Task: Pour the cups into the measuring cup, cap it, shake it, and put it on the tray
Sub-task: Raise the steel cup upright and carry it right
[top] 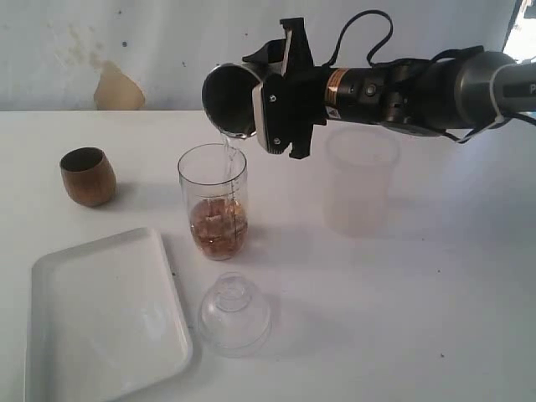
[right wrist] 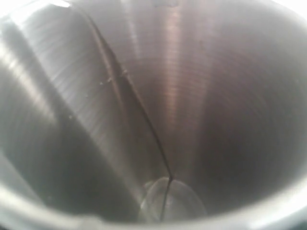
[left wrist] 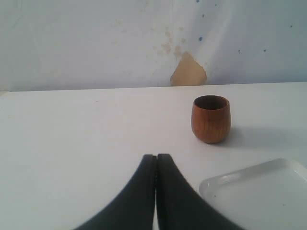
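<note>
right arm reaches in level from the right and crosses the middle, wrist rolled so the right gripper (top: 283, 96) is clamped across the steel tumbler (top: 230, 94), tipped on its side with its mouth over the measuring cup (top: 213, 201). a thin stream runs from the lip into it; brownish fill sits in its lower part. left gripper (left wrist: 156, 159) is well above the table (top: 419, 318), fingers pressed together, empty. wooden cup (top: 88, 176) stands upright well left of the measuring cup, frosted cup (top: 360, 180) upright behind the arm. cap (top: 234, 314) lies just beside the tray (top: 100, 327), which holds nothing. wrist label too small to read.
</note>
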{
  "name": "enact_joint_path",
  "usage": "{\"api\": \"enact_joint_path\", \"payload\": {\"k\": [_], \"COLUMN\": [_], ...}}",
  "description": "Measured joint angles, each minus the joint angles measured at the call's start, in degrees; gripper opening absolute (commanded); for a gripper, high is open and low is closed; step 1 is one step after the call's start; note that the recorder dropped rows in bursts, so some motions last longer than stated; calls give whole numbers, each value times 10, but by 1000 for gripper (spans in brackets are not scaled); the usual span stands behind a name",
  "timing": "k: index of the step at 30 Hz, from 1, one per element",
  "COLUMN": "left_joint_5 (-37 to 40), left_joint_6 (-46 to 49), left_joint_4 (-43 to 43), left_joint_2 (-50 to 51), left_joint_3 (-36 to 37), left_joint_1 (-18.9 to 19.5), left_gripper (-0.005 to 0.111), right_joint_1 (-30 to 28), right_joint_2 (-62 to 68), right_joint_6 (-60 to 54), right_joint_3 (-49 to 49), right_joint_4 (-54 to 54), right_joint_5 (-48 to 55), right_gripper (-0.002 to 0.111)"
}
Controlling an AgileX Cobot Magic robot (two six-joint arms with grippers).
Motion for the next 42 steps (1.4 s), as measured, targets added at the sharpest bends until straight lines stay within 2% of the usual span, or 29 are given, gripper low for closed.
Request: {"api": "enact_joint_path", "payload": {"k": [13,20,29,34,39,42], "left_joint_5": [0,0,0,0,0,0], "left_joint_6": [0,0,0,0,0,0], "left_joint_4": [0,0,0,0,0,0], "left_joint_2": [0,0,0,0,0,0], "left_joint_3": [0,0,0,0,0,0], "left_joint_1": [0,0,0,0,0,0], "left_gripper": [1,1,1,1,1,1], "right_joint_1": [0,0,0,0,0,1], "right_joint_2": [-1,-3,-3,-3,-14,-38], "right_joint_6": [-14,48,413,696,852,935], "right_joint_3": [0,0,-1,-32,-47,-48], "right_joint_4": [2,5,7,7,-22,-91], "right_joint_5": [-1,-10,-46,-47,-47,-52], "right_gripper": [0,0,0,0,0,0]}}
